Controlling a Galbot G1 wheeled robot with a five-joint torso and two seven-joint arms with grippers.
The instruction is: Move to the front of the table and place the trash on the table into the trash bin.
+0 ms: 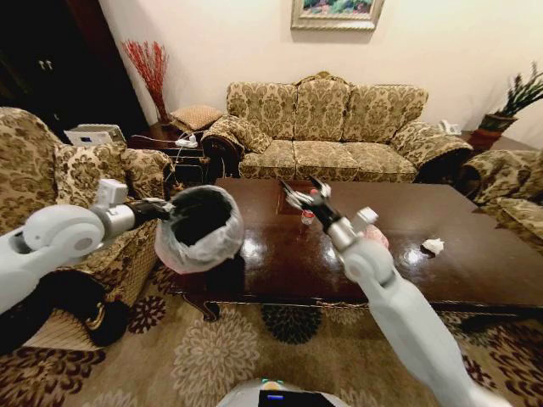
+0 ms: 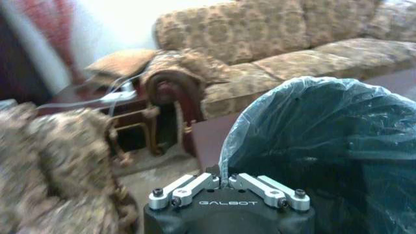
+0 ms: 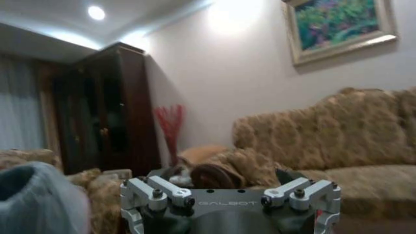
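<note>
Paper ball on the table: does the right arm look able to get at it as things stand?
Probably yes. The paper ball lies on bare table, to the right of the raised, open right gripper, with something pinkish between them.

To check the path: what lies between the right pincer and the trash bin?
In the head view, just bare dark table separates the right pincer from the trash bin in the left pincer.

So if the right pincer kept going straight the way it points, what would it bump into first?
Probably the floral beige sofa. The right pincer, open above the dark glossy wooden table, points over it toward that sofa, though depth is hard to judge.
</note>
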